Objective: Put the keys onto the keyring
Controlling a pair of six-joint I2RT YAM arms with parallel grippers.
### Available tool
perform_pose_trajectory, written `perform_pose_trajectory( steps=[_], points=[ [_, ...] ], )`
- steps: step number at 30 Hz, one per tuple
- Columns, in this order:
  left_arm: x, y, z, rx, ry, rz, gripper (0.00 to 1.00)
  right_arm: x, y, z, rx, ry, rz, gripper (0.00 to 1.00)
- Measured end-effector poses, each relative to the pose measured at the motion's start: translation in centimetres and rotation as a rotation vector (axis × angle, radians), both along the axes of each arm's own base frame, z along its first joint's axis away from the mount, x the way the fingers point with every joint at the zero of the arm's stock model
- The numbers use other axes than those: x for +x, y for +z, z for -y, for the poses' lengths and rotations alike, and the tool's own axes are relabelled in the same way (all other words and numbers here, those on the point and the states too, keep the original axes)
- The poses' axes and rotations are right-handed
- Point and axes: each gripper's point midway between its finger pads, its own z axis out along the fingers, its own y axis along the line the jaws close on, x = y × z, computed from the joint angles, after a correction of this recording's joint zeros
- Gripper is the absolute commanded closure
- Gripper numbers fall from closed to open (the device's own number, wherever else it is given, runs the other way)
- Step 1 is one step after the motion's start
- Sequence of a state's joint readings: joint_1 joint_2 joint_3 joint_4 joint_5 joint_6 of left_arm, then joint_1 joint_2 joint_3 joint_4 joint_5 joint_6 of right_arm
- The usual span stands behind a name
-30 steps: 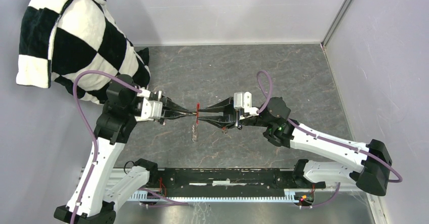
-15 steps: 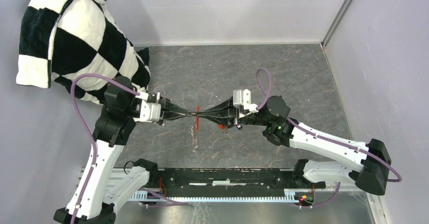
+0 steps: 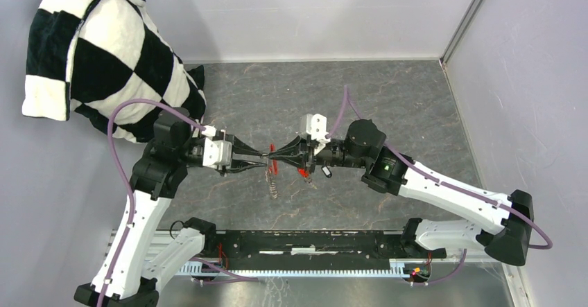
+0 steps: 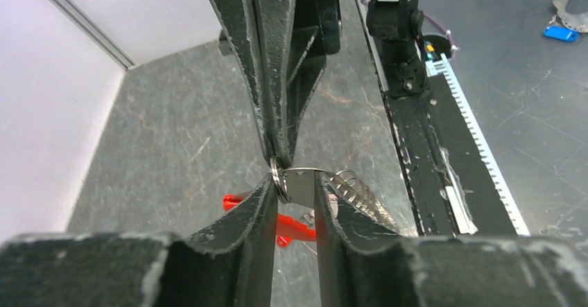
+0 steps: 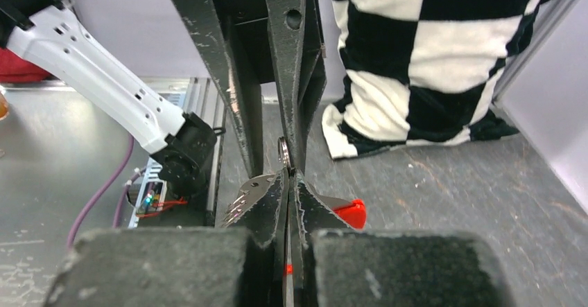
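The keyring's thin silvery ring hangs between both arms above the middle of the table. My right gripper is shut on the ring. My left gripper faces it with its jaws apart, and a small silvery plate shows in the gap. The red fob and a silvery coil dangle from the ring. A red-headed key and a black-headed key lie on the table under the right gripper.
A black-and-white checkered cushion leans in the far left corner. Walls close in the dark stone-look tabletop on the left, back and right. A black rail runs along the near edge between the arm bases.
My right gripper has shut on the ring and that arm has shifted left. My left gripper's jaws have come apart. The hanging coil has swung slightly.
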State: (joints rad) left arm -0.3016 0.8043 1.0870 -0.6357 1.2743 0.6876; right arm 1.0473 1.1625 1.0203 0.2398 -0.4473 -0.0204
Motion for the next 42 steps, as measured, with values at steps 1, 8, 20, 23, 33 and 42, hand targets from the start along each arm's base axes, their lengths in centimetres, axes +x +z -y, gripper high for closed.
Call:
perform_pose_trajectory(
  steps=[1,8,20,23,33,42],
  points=[
    [0.0,-0.4,-0.1,0.014,0.008,-0.011,0.63,0.2,-0.3,0.0,-0.016,-0.008,-0.004,1.0],
    [0.3,-2.4,-0.7,0.098,0.041,-0.029,0.61,0.9,-1.8,0.3,-0.121,-0.051,-0.029,1.0],
    [0.9,-2.9,-0.9,0.138,0.054,-0.027,0.95,1.3,-3.6,-0.3,-0.24,-0.038,-0.055,0.99],
    [1.0,-3.1,-0.9,0.147,0.056,-0.026,0.98,1.2,-3.7,-0.2,-0.255,-0.033,-0.059,0.99],
    [0.5,-5.0,-1.2,0.208,-0.006,0.009,0.98,0.2,-3.6,-0.4,-0.252,0.028,-0.062,0.77],
    [0.3,-2.9,-0.3,0.136,-0.022,-0.035,0.98,-1.2,-0.5,3.8,-0.041,0.011,0.066,0.62]
  ],
)
